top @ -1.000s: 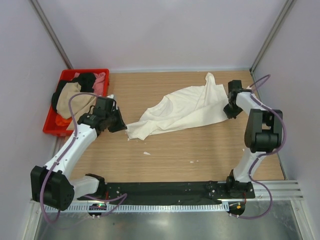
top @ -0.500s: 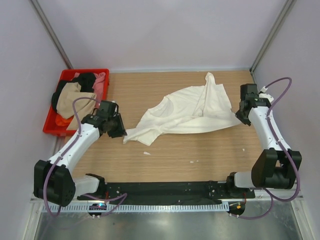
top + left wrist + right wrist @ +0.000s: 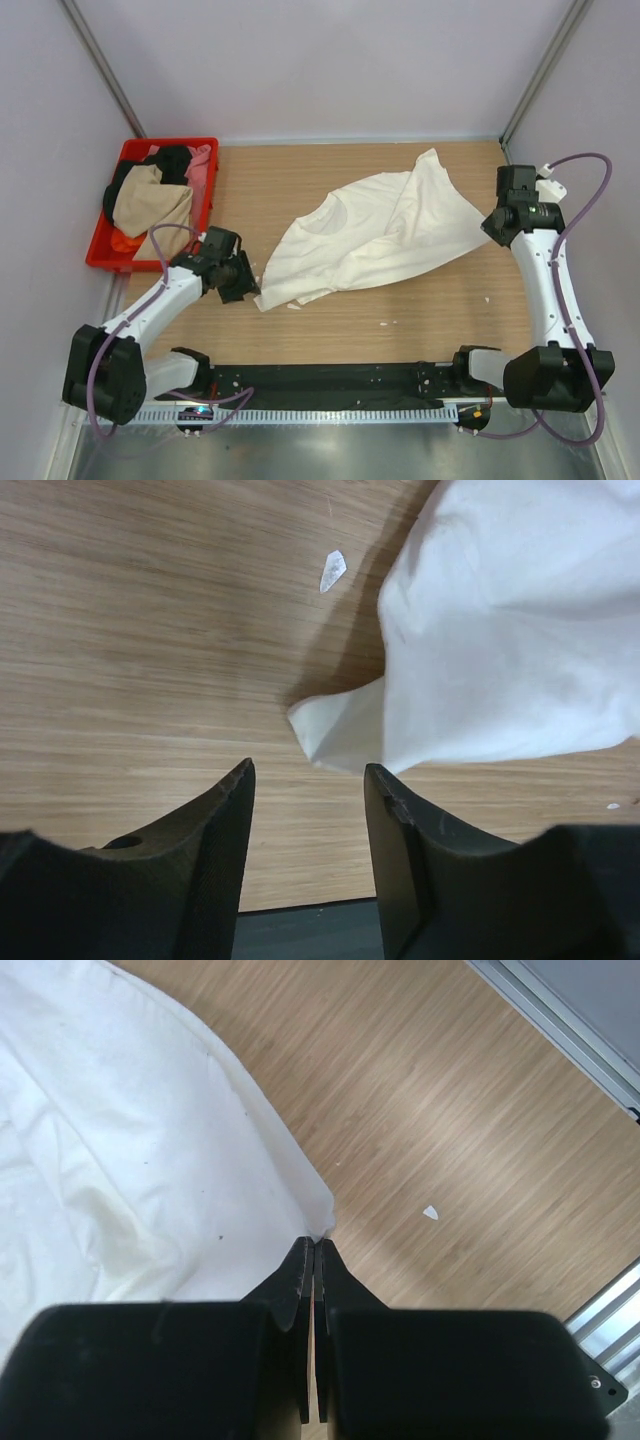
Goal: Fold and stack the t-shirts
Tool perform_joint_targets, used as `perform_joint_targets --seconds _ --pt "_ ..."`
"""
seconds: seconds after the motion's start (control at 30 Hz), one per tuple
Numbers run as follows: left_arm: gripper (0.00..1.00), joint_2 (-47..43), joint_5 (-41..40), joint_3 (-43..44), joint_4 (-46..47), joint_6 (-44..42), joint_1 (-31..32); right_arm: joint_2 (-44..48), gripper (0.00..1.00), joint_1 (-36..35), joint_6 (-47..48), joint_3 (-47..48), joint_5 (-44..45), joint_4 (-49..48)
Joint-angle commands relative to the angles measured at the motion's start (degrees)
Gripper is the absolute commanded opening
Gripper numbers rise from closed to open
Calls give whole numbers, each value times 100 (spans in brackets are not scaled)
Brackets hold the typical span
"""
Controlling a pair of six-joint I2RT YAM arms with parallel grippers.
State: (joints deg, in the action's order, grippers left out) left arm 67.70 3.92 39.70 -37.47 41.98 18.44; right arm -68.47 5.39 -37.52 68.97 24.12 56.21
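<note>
On the wooden tabletop (image 3: 350, 320), the cream cloth t-shirt (image 3: 370, 235) is being spread, grasped by the right jaws; its near corner should be taken by the released left jaws.

Your top view looks down from above and behind both arm bases, far enough to take in the whole light wooden table (image 3: 330, 175). Your wrist views sit close over it, looking out past their own jaws: the left gripper (image 3: 308, 770) faces one corner of the large cream cloth t-shirt (image 3: 500, 630), the right gripper (image 3: 314, 1242) another. All three views share that shirt.
</note>
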Motion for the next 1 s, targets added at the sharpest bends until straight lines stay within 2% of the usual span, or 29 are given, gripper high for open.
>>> perform_joint_targets --seconds 0.0,0.13,0.43,0.47,0.57,0.6,0.63,0.7,0.87,0.97 --pt "50 -161 38 -94 679 258 46 193 1 24 174 459 -214 75" --pt "53 145 486 -174 1435 259 55 272 1 24 210 469 -346 31" --pt "51 1087 504 187 1559 179 301 378 1 24 280 257 -584 -180" --pt "49 1183 522 265 1568 205 310 369 1 24 280 257 -575 -180" --pt "29 1210 452 406 1620 232 327 343 1 24 306 222 -514 -285" --pt "16 1193 425 607 1594 241 327 308 1 24 306 213 -470 -320" --pt "9 1210 416 722 1577 206 327 299 1 24 333 161 -443 -451" --pt "0 1341 198 1229 1367 145 327 255 1 24 350 56 -277 -584" --pt "0 2070 -470 2295 935 -224 257 -105 1 32 394 213 118 -549" --pt "0 2755 -507 2849 970 -339 161 -167 1 41 455 187 374 -558"
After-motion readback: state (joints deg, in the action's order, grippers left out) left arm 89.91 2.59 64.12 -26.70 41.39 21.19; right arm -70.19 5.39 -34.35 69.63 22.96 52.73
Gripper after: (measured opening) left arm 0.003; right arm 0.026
